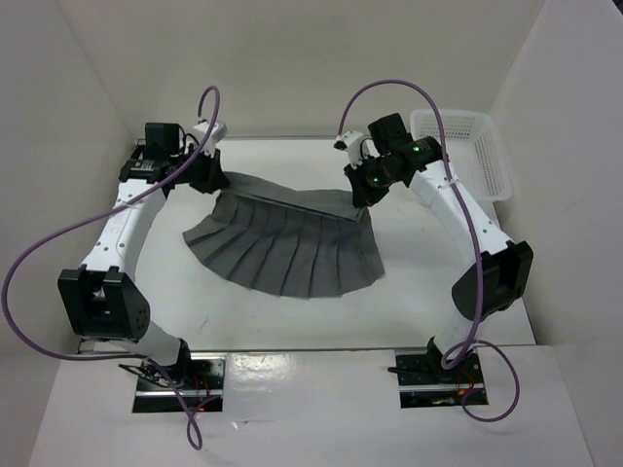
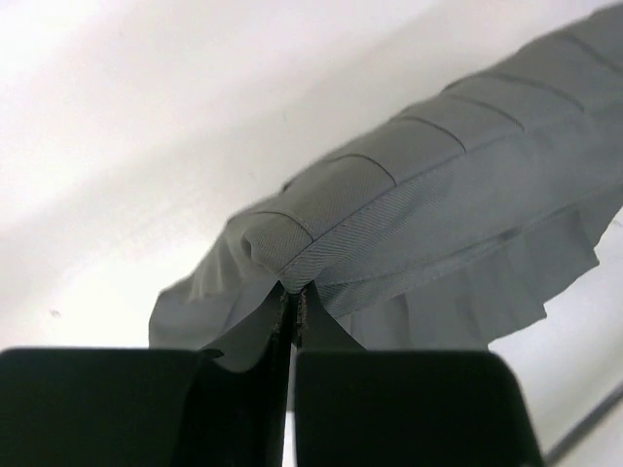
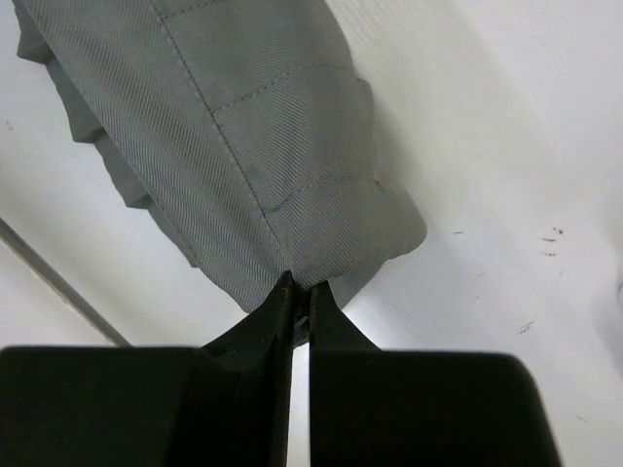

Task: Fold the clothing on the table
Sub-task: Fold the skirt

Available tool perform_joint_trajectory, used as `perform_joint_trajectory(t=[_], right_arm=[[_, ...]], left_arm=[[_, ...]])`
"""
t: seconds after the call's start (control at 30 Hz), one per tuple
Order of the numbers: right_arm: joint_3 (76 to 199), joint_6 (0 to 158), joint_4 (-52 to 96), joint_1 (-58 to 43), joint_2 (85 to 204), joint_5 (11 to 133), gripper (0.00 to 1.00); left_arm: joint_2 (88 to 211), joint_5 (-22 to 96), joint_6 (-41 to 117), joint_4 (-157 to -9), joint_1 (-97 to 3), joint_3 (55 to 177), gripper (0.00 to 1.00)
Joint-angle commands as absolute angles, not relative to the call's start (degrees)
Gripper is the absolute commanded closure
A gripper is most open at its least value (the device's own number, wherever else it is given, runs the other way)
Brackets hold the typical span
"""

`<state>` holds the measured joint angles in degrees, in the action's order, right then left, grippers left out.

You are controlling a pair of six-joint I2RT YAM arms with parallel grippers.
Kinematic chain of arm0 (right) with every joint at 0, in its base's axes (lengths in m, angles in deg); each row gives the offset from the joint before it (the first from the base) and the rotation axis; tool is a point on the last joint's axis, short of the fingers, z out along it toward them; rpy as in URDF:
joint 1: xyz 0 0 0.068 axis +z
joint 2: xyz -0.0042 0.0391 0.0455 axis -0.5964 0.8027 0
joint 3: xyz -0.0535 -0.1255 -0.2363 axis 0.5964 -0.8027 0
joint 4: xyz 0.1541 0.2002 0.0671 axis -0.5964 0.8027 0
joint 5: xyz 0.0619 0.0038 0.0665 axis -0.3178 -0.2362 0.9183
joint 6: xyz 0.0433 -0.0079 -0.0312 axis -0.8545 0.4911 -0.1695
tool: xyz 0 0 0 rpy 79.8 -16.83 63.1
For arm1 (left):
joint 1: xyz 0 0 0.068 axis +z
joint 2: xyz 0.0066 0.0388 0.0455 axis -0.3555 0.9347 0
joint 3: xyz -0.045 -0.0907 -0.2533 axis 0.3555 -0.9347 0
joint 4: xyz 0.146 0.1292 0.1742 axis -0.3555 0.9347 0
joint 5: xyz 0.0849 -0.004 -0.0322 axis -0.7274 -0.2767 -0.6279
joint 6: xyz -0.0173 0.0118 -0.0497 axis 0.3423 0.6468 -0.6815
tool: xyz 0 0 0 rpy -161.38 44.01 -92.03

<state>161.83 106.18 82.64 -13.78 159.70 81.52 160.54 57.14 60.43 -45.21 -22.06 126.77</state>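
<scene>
Your clothing, the grey pleated skirt, sits in the middle of the table. Its wide hem is fanned out flat towards the arm bases, and its narrower far edge is raised off the surface. That edge is up because you have it by both ends. The left gripper has its jaws pressed together on a small tuck of cloth at the far left corner. The right gripper is pinching the far right corner the same way, with fabric bunched just above its tips. Holding the two corners of one edge pulls the span between them fairly straight, which looks like the setup for carrying that edge over the hem in a single fold. The near part resting on the table anchors the pleats while you do it. If you move next, keep both corners level and matched, since an uneven pull would likely skew the pleats. The white mesh basket stands at the far right, apart from the skirt.
</scene>
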Motion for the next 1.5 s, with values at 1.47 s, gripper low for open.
perform_joint_trajectory(t=[1.47], right_arm=[[154.5,116.8,96.0,-0.4,166.2,95.4,1.00]], left_arm=[[161.4,57.5,73.2,-37.7,-20.7,117.2,1.00]])
